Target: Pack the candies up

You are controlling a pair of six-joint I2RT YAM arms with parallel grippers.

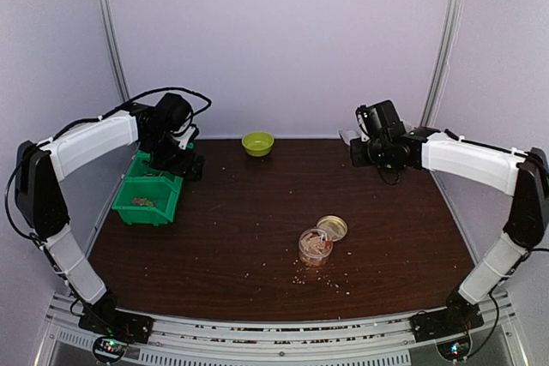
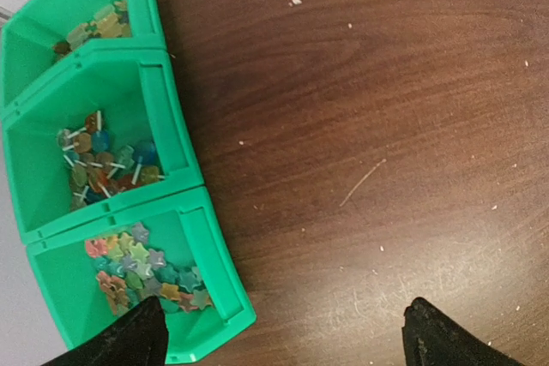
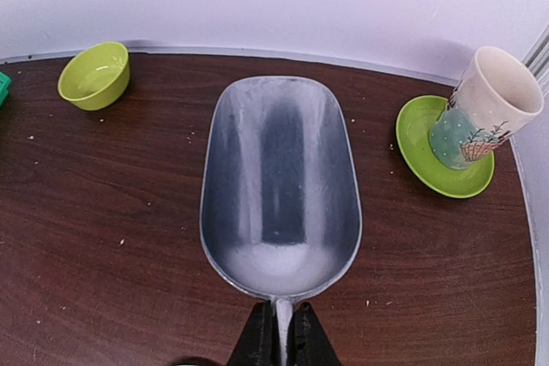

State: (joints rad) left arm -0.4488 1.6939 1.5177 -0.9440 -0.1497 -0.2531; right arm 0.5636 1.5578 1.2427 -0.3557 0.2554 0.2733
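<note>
Overhead, the left gripper (image 2: 283, 340) was held spread wide with nothing between its fingers, above the table (image 2: 386, 126) beside the green bins (image 2: 176, 139). The candies (image 2: 146, 272) were heaped in all three compartments. The right gripper (image 3: 281, 345) was pinched on the thin handle of the metal scoop (image 3: 281, 186). A clear jar (image 1: 315, 248) with orange-red contents was seen mid-table, its lid (image 1: 332, 227) just beside it.
</note>
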